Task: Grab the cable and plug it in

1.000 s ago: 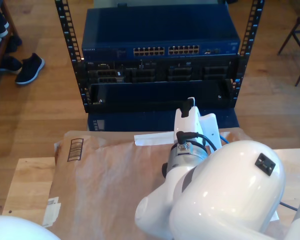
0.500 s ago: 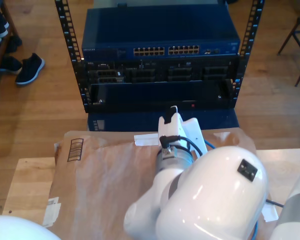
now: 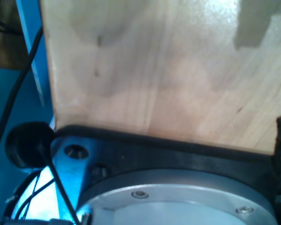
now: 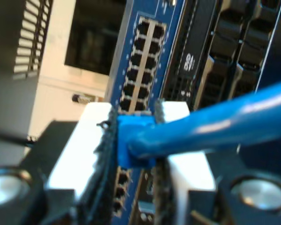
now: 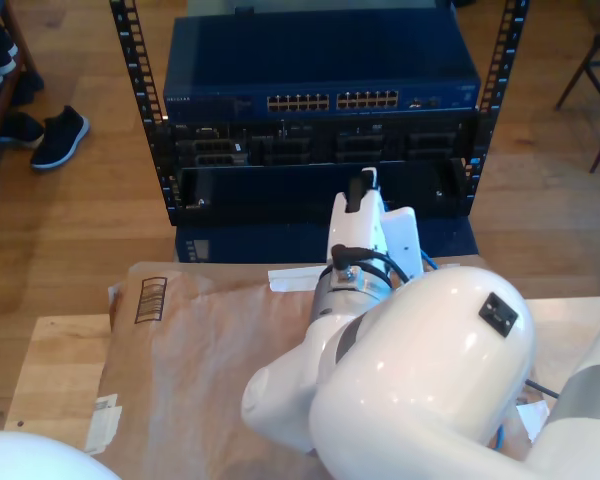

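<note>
The cable [image 4: 215, 126] was a thick-looking, glossy bright blue cord in the second wrist view, running level out to one edge of the picture. Its end, a squarish blue piece, sat clamped between the black pads of my second gripper [image 4: 136, 140]. A short blue stretch also showed at the exterior view's lower right [image 5: 499, 437].

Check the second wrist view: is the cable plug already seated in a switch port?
No. The plug sits pinched between my second gripper's fingers, short of the switch ports.
</note>
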`<state>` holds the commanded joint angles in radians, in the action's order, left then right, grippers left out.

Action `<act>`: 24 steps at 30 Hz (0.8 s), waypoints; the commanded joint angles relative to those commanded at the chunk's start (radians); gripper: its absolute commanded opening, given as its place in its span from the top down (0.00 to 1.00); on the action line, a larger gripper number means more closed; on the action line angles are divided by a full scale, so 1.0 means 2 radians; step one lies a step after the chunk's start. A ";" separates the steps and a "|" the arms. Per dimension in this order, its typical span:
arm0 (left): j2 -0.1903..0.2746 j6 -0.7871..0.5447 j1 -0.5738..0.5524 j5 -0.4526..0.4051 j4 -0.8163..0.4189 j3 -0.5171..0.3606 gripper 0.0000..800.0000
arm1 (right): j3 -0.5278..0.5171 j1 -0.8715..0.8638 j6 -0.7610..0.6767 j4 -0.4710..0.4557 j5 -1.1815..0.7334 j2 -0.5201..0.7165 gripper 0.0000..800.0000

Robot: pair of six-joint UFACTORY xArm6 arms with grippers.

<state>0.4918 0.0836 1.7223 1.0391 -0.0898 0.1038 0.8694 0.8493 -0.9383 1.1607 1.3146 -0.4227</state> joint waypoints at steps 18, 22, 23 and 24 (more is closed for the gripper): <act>0.000 0.000 0.000 0.000 0.000 0.000 0.00 | 0.043 -0.055 -0.056 -0.054 0.007 -0.025 1.00; 0.000 0.000 0.000 0.000 0.000 0.000 0.00 | 0.074 -0.077 -0.071 -0.061 -0.001 -0.033 1.00; 0.000 0.000 0.000 0.000 0.000 0.000 0.00 | 0.072 -0.081 -0.077 -0.070 -0.012 -0.031 1.00; 0.000 0.000 0.000 0.000 0.000 0.000 0.00 | 0.070 -0.083 -0.084 -0.079 -0.025 -0.031 1.00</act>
<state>0.4918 0.0836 1.7223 1.0391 -0.0898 0.1038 1.0090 0.6836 -1.1055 1.0027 1.2655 -0.4841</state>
